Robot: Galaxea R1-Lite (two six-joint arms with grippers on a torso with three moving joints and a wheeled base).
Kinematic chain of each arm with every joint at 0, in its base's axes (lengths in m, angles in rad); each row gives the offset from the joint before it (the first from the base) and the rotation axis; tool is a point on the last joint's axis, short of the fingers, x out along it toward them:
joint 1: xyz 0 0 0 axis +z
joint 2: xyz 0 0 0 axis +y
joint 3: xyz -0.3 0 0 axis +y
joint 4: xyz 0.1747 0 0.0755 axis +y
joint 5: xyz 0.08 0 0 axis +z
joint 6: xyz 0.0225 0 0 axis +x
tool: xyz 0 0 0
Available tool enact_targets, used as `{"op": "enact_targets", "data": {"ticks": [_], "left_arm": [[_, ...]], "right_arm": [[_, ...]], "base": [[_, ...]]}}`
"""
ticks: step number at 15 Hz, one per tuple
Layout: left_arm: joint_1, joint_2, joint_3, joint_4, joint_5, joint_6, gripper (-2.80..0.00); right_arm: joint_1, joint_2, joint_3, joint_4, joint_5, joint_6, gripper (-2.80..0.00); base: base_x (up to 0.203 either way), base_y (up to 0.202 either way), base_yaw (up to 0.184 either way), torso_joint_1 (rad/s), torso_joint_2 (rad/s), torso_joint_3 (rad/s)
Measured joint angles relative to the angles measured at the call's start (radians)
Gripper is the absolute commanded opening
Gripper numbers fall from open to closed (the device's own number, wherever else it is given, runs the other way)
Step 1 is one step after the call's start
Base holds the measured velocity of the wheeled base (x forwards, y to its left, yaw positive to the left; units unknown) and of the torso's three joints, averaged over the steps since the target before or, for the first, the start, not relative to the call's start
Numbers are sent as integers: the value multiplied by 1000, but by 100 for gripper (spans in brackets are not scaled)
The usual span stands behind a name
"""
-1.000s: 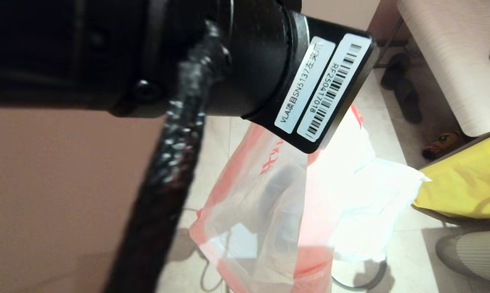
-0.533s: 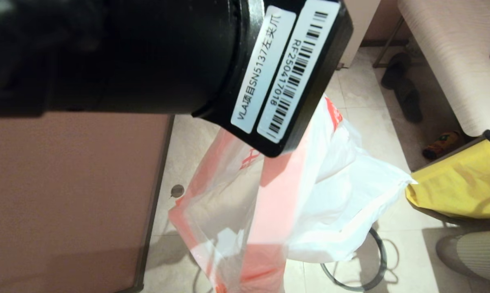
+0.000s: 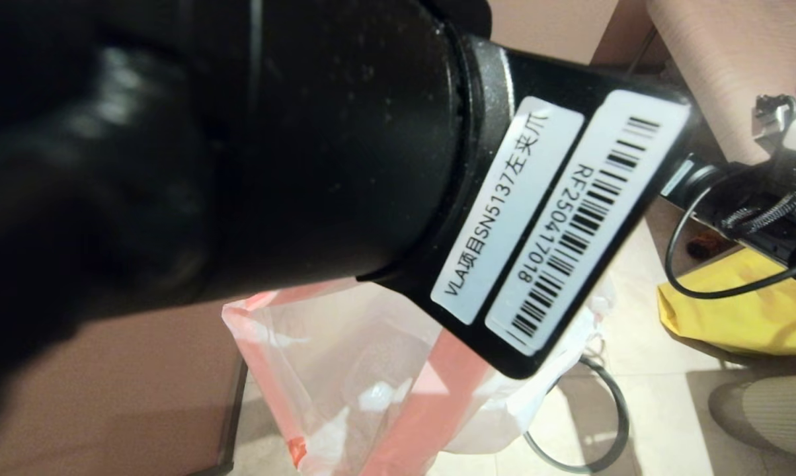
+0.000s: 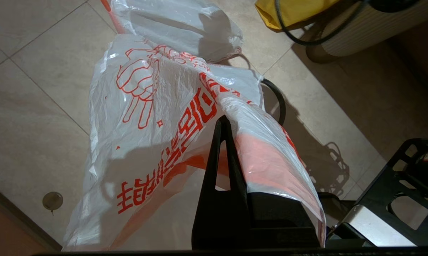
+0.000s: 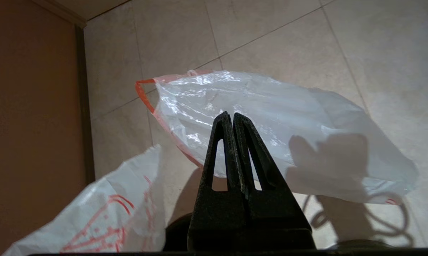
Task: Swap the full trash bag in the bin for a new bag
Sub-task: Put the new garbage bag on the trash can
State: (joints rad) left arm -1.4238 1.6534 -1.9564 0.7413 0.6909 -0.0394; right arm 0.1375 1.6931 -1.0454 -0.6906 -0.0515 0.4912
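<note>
The new bag point(image 4: 153, 117), thin and white with an orange-red hand drawing and text, hangs in the air from my left gripper point(image 4: 228, 119). That gripper is shut on the bag's pink-orange hem, which drapes over one finger and hides it. In the head view the left wrist point(image 3: 345, 165) fills most of the picture, with the new bag point(image 3: 345, 370) below it. The full trash bag point(image 5: 271, 117) lies on the floor over the grey hoop point(image 3: 619, 410). My right gripper point(image 5: 231, 115) is shut and empty, high above that bag. A grey ribbed round body point(image 3: 768, 410), probably the bin, lies at the right.
A yellow fabric bag point(image 3: 735, 317) sits on the floor at the right, under my right arm point(image 3: 755, 198) and its cables. A brown wall point(image 3: 107, 396) stands on the left. A pale bench point(image 3: 722, 59) runs along the back right. The floor is tiled.
My left wrist has come closer to the head camera and covers more of the view. The new bag has shifted left. My right arm has come in at the upper right.
</note>
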Motion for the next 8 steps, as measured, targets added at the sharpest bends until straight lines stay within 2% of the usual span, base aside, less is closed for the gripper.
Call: {"op": "enact_targets", "data": {"ticks": [2, 5, 8], "left_arm": [[-13, 2, -1, -1, -13, -10, -280], [-37, 4, -1, 0, -35, -41, -280], [-41, 5, -1, -1, -56, -42, -280]], "right_arm": [[17, 62, -153, 108, 0, 54, -280], [32, 142, -398, 338, 5, 137, -280], [92, 213, -554, 639, 55, 168, -280]], "base": [[0, 0, 0, 0, 0, 0], [0, 0, 0, 0, 0, 0], [0, 0, 0, 0, 0, 0]]}}
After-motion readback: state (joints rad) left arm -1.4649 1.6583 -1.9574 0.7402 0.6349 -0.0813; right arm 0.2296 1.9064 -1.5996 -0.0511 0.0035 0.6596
